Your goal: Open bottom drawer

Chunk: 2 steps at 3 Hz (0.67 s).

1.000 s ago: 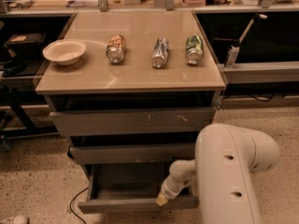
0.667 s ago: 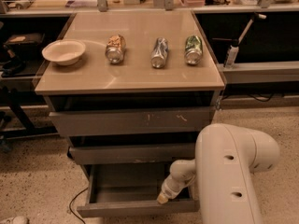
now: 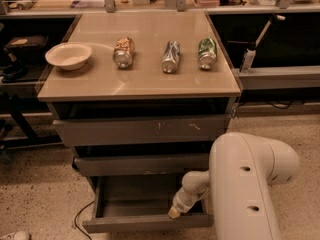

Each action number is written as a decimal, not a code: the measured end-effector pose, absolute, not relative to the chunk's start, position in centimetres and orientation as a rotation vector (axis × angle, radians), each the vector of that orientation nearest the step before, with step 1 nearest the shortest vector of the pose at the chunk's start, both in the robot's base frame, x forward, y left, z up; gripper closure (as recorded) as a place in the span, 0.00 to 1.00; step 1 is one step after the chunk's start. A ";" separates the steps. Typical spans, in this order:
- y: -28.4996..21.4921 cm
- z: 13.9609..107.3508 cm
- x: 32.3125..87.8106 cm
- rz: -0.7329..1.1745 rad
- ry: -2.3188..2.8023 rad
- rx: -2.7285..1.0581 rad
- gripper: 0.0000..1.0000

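- My gripper (image 3: 174, 212) sits low in the frame, just right of centre, with its tip at the top edge of the bottom drawer's front panel. I cannot tell whether it is spread or closed.
- My arm (image 3: 248, 184) fills the lower right corner and hides the drawer's right end.
- The bottom drawer is at the lower middle of the frame, pulled well forward of the middle drawer (image 3: 135, 164) above it. Its shallow grey tray lies open to view.
- I judge the opening mostly done. What is left is perhaps a little more pull, then lifting my gripper clear.
- The middle drawer and the top drawer (image 3: 142, 130) look only slightly out.
- Further up, on the tabletop (image 3: 140, 82), a bowl (image 3: 68, 55) sits at upper left, with three cans lying on their sides to its right.
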State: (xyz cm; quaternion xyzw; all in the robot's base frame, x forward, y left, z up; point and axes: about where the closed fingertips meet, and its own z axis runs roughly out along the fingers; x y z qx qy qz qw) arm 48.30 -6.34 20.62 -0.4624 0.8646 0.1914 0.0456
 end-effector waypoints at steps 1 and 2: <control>-6.3 20.6 48.3 0.584 2.640 -1.412 0.57; -6.3 20.6 48.3 0.584 2.640 -1.412 0.34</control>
